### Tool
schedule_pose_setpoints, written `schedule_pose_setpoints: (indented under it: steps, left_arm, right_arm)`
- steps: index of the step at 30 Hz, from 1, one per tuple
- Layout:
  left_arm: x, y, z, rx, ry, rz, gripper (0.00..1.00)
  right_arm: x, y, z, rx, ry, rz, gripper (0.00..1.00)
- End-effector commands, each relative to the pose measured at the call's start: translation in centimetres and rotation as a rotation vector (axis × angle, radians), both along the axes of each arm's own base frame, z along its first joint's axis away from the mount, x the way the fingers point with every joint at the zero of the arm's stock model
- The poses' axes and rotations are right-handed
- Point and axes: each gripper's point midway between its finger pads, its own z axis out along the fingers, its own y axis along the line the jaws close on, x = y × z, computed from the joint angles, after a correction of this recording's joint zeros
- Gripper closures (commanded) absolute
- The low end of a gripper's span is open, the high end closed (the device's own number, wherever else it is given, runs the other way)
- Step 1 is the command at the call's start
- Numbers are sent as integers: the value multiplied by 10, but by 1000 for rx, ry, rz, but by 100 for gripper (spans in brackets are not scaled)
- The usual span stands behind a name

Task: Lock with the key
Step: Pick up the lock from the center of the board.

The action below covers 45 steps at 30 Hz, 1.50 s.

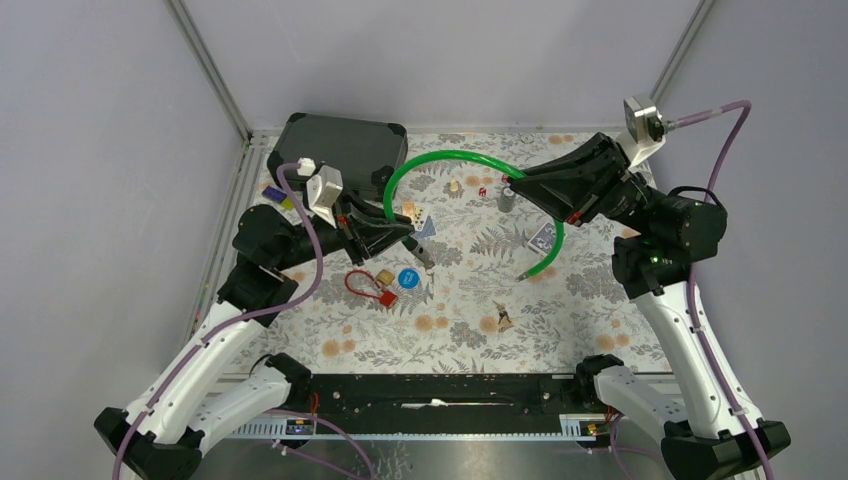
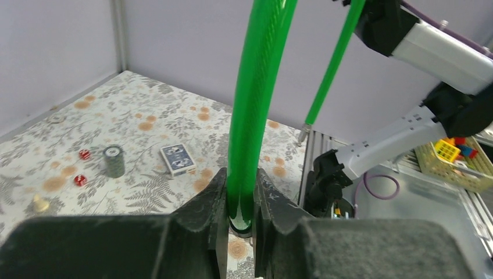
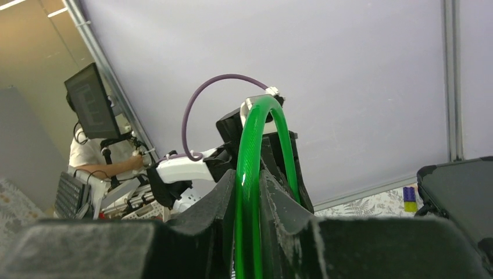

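**Both arms on the green cable lock [image 2: 256, 104]**

My left gripper [image 2: 239, 216] is clamped on one end of it. My right gripper [image 3: 249, 195] pinches it further along, and it arches left to right between them. What I take for the blue-headed key [image 1: 407, 278] lies on the mat [image 1: 470, 330] just near of the left gripper, the closer arm.

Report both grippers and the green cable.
Left gripper shut on green cable. Right gripper shut on it too. Cable arches between them. No obstacle seen.

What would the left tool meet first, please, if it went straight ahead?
Hard to say: the left tool points nearly level, out over the floral tablecloth; the card deck lies off that line, but depth is unclear.
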Motion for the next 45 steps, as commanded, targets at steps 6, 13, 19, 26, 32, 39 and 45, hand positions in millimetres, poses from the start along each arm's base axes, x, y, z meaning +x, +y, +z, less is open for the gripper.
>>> schedule_pose_setpoints:
  steps: [6, 13, 19, 26, 32, 39, 45]
  left_arm:
    - [28, 16, 15, -15, 3, 205, 100]
    - [27, 17, 20, -69, 6, 207, 100]
    - [16, 24, 30, -88, -59, 205, 100]
    - [7, 27, 46, -135, -94, 190, 100]
    - [6, 30, 58, -151, -113, 204, 100]
    - [14, 39, 63, -182, -106, 279, 100]
    - [17, 41, 63, -189, -103, 302, 100]
  right_arm:
    - [18, -1, -22, -53, 38, -105, 96]
    - [23, 1, -52, -176, 0, -139, 75]
    - [32, 0, -76, -252, -3, -189, 42]
    - [53, -2, -102, -271, 50, -263, 40]
    - [89, -12, -131, -246, 134, -421, 43]
    - [100, -12, -169, -243, 217, -455, 46]
    - [96, -9, -187, -238, 254, -472, 48]
